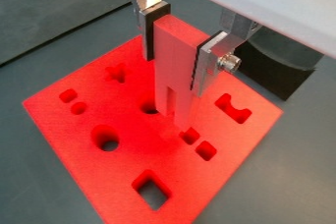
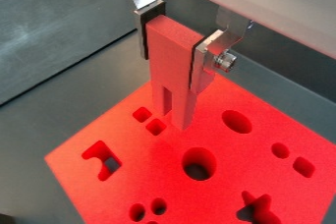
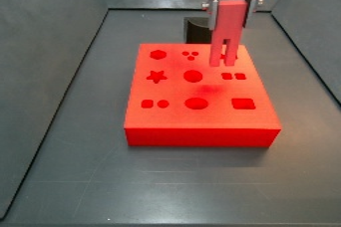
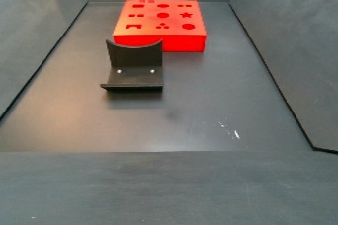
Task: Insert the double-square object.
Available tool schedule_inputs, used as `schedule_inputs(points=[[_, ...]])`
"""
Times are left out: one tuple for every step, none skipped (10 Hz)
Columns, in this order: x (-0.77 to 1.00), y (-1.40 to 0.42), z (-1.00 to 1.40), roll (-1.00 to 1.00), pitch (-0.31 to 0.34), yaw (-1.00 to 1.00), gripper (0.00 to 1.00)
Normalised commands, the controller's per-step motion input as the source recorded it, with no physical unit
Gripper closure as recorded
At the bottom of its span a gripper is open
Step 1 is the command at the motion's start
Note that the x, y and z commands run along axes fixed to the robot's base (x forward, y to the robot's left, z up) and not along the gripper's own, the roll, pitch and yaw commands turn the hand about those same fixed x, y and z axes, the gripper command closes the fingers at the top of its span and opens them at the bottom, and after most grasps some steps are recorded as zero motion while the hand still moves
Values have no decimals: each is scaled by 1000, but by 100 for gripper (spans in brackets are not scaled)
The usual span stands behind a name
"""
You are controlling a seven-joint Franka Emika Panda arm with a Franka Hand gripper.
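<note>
Fixture [image 4: 133, 67]; pincer [image 3: 232, 4] gripping peg [image 3: 229, 30].

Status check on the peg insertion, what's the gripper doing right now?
Gripper over the red board, shut on the double-square object. Prongs down, just above the board's top, not yet seated. Fixture stands clear; nothing in the way.

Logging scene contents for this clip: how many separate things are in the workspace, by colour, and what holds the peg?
Red: 2, the double-square object and the board with shaped holes.
Dark: 1, the fixture.
Total: 3.
The gripper, above the board, is shut on the peg.
</note>
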Motion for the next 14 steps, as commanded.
schedule_inputs(points=[[863, 0, 0, 436, 233, 0, 100], [846, 0, 0, 414, 260, 0, 100], [989, -23, -217, 199, 229, 0, 100], [909, -40, -374, 34, 77, 0, 100], [737, 0, -406, -9, 0, 0, 100], [620, 0, -340, -34, 0, 0, 100], [586, 26, -83, -57, 67, 20, 100], [689, 20, 0, -54, 136, 3, 100], [511, 49, 0, 0, 83, 0, 100], [0, 69, -54, 0, 19, 0, 100], [-163, 0, -11, 0, 0, -63, 100], [-189, 6, 0, 0, 0, -86, 100], [-314, 0, 0, 0, 0, -149, 100], [0, 0, 63, 0, 19, -14, 100]])
